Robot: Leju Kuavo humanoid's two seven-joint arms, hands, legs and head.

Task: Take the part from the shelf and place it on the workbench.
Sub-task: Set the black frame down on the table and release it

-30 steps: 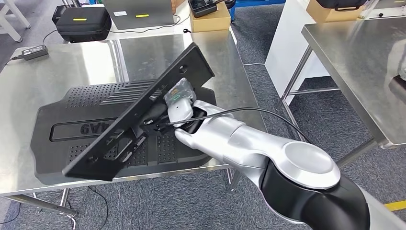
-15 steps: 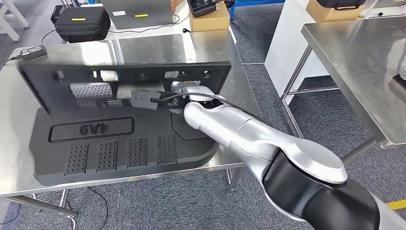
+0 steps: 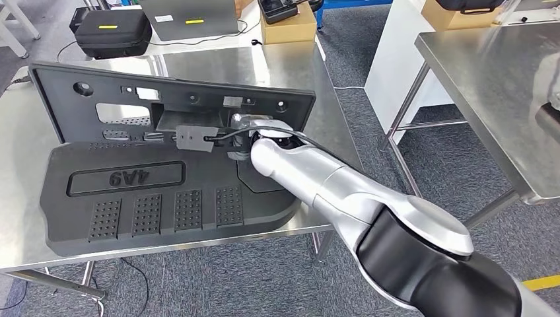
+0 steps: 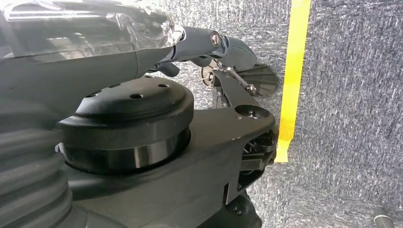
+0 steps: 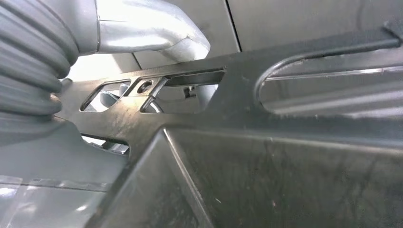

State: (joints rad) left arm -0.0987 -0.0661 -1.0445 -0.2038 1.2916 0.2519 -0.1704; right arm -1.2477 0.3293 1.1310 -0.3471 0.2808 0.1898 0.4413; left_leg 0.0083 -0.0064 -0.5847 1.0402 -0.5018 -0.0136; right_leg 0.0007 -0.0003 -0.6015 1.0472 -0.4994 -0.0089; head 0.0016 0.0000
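The black panel (image 3: 178, 109) is held by the right robot hand (image 3: 254, 135) over the steel bench (image 3: 277, 66), with the fingers hooked through a cut-out near the panel's right end. A second earlier the panel was tipped diagonally across the black mat (image 3: 165, 198); half a second ago it was swung to face the camera, motion-blurred; now it is seen sharp and standing nearly upright on its long edge, its lower edge at or just above the rear of the mat — contact cannot be confirmed. In the right wrist view the panel (image 5: 266, 156) is seen close up against the hand's thumb (image 5: 152, 33), so the grip is judged to be kept on. The left robot hand (image 4: 223, 47) is seen in the left wrist view hanging over grey carpet beside a strip of yellow tape (image 4: 292, 71); whether its fingers are spread or curled cannot be told. The carry from the shelf is judged finished and the set-down stage reached: the panel has been brought over the bench but is not yet laid down or let go. Risk: an upright panel may tip if released as it stands.
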